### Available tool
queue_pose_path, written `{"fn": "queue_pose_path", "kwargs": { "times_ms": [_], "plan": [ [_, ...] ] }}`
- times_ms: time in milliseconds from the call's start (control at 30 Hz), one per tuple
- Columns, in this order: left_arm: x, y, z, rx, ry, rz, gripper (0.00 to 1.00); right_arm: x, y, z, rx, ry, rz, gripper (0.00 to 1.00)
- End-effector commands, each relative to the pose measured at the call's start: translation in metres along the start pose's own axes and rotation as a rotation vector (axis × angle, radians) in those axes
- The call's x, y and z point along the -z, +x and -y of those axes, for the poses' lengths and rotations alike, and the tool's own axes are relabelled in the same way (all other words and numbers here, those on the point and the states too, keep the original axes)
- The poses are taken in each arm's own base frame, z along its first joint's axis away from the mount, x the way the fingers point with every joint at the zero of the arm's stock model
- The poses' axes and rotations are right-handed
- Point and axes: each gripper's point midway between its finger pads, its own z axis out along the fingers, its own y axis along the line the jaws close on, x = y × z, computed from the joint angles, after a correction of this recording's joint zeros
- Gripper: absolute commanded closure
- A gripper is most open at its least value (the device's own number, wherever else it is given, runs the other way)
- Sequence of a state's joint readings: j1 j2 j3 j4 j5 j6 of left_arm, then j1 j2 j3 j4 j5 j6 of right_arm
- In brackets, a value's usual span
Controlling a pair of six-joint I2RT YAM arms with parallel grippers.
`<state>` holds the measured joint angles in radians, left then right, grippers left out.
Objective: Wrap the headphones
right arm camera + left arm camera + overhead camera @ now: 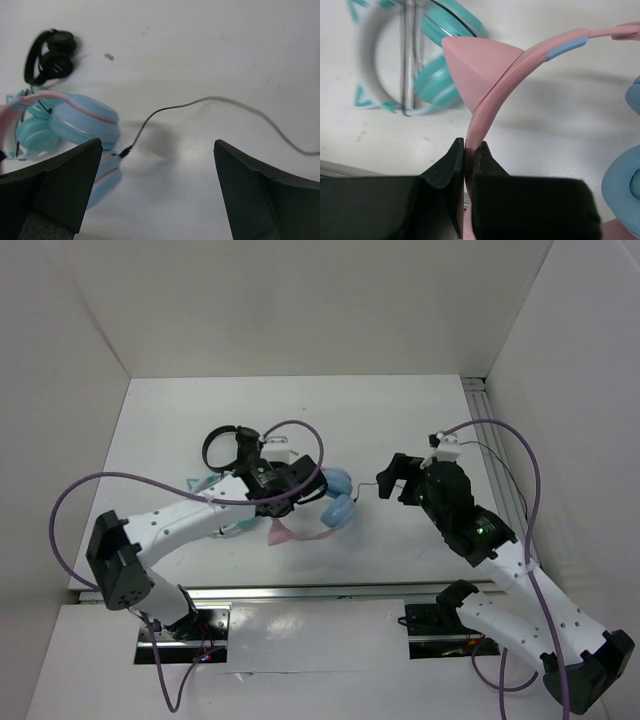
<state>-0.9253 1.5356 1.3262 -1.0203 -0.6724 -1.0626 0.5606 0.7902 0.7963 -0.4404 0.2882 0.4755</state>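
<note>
Left pincer: shut tight on the headphones. The pink headband is pinched edge-on between my two pads. From the grip, the band arcs up to 12 then off to 2 o'clock. The pink cat ear sits on the band just past my fingertips at 12. The light blue ear cups are at 3–4 o'clock, at the frame edge.

Teal headphones lie on the table beyond the band at 10–11 o'clock. They are blurred, and I can't tell if they touch the pink set.

Right pincer: jaws wide, nothing between them, hanging above the table. The thin black cable runs across the gap under my fingers. Its end meets a blue cup at 9 o'clock, and the other way it trails to 3 o'clock and blurs to grey. I'm not touching it.

Top view:
- The headphones are at mid-table, partly under my left pincer, with the cups on its 3 o'clock side.
- My right pincer is at 3 o'clock of the cups, near but apart, with the cable between us.
- The black headphones are at 10–11 o'clock of the pink set, apart from it.
- The teal headphones are at 9 o'clock, mostly hidden under my left arm.
</note>
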Motion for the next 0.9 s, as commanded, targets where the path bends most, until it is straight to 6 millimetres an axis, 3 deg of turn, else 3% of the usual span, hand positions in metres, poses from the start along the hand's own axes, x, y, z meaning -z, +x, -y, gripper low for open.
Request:
{"fn": "queue_pose_path", "kwargs": {
  "times_ms": [0, 100, 133, 233, 333, 400, 467, 500, 533, 700, 767, 867],
  "plan": [
    [0.056, -0.049, -0.075, 0.010, -0.156, 0.146, 1.00, 0.005, -0.042, -0.023, 0.000, -0.137, 0.231, 0.00],
    [0.085, -0.075, -0.090, 0.031, -0.083, 0.203, 1.00, 0.001, -0.038, -0.029, 0.047, -0.192, 0.259, 0.00],
    [0.092, -0.079, -0.095, 0.046, -0.058, 0.208, 1.00, 0.002, -0.048, -0.036, 0.057, -0.224, 0.309, 0.00],
    [0.127, -0.101, -0.116, 0.071, 0.026, 0.286, 1.00, -0.006, -0.043, -0.053, 0.174, -0.323, 0.339, 0.00],
    [0.158, -0.117, -0.132, 0.122, 0.110, 0.352, 1.00, -0.017, -0.035, -0.070, 0.269, -0.421, 0.354, 0.00],
    [0.175, -0.124, -0.135, 0.112, 0.171, 0.369, 1.00, -0.030, -0.015, -0.083, 0.316, -0.500, 0.300, 0.03],
    [0.184, -0.128, -0.135, 0.094, 0.205, 0.378, 1.00, -0.032, -0.011, -0.104, 0.361, -0.609, 0.284, 0.06],
    [0.185, -0.127, -0.133, 0.092, 0.214, 0.372, 1.00, -0.044, 0.002, -0.107, 0.369, -0.625, 0.232, 0.07],
    [0.187, -0.128, -0.133, 0.086, 0.227, 0.372, 1.00, -0.048, 0.000, -0.113, 0.384, -0.644, 0.236, 0.12],
    [0.187, -0.126, -0.131, 0.083, 0.236, 0.366, 1.00, -0.084, 0.016, -0.107, 0.389, -0.590, 0.206, 0.20],
    [0.187, -0.126, -0.131, 0.083, 0.236, 0.366, 1.00, -0.087, 0.017, -0.107, 0.388, -0.594, 0.219, 0.34],
    [0.186, -0.128, -0.135, 0.083, 0.219, 0.372, 1.00, -0.088, 0.029, -0.112, 0.398, -0.636, 0.171, 0.84]
  ]
}}
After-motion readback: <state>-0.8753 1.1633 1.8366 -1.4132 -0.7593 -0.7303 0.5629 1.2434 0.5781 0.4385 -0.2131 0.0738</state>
